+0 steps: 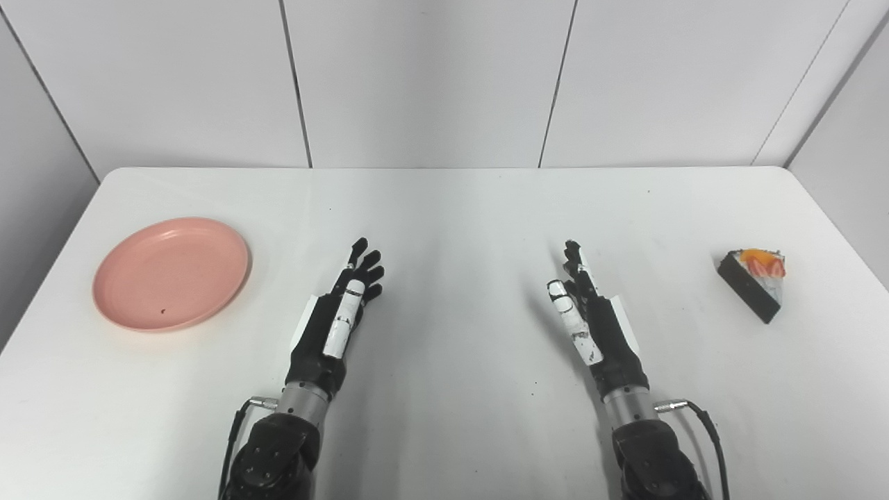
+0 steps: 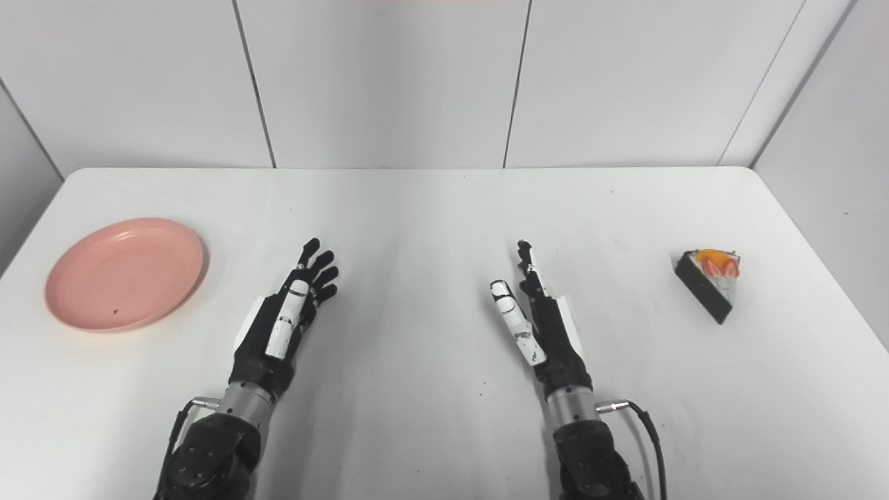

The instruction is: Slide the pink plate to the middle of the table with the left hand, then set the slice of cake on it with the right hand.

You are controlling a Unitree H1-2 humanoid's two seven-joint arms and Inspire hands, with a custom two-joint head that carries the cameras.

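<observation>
**Nothing done yet: both steps pending**

Pink plate (image 1: 171,273) is sitting near the table's (image 1: 444,208) left edge, well apart from the middle, so the slide isn't started. Slice of cake (image 1: 755,281) is lying near the right edge, untouched.

Left hand (image 1: 340,312) is hovering just right of the plate, fingers extended and spread, holding nothing. Right hand (image 1: 587,312) is mirroring it toward centre-right, fingers released, also empty and well apart from the cake.

Count: one plate, one cake slice, two hands, one table.

Remaining, as I'm reading it: slide the plate, then grasp and place the cake.
</observation>
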